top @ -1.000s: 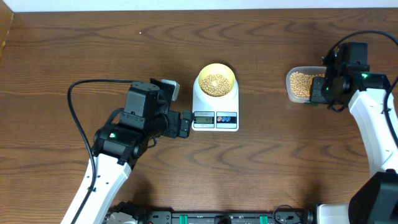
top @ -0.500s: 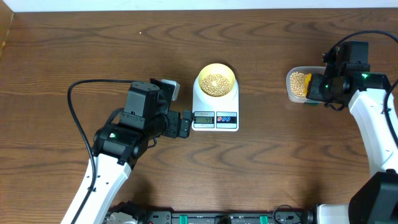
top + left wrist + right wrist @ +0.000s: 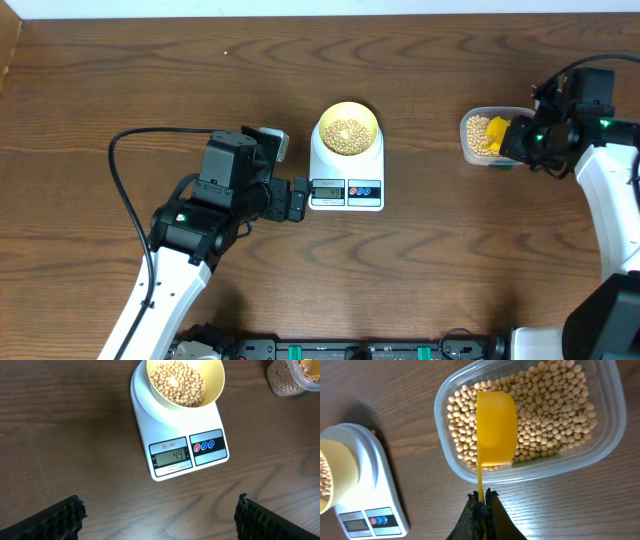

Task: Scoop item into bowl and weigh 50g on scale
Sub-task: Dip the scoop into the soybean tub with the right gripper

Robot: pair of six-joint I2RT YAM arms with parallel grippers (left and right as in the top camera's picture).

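Observation:
The pale yellow bowl (image 3: 348,128) holds tan beans (image 3: 178,382) and stands on the white scale (image 3: 346,186); its display (image 3: 172,457) reads 49. My left gripper (image 3: 159,515) is open and empty, just left of the scale. My right gripper (image 3: 482,496) is shut on the handle of the bright yellow scoop (image 3: 496,427). The scoop's cup is turned underside up over the beans (image 3: 545,410) in the clear tub (image 3: 478,136). The scoop also shows in the overhead view (image 3: 495,136).
The clear tub (image 3: 607,445) sits at the right of the table, well apart from the scale. A black cable (image 3: 125,160) loops on the wood left of my left arm.
My right gripper has turned a little. The yellow scoop has come up out of the beans and now shows over the tub. The left arm has not moved.

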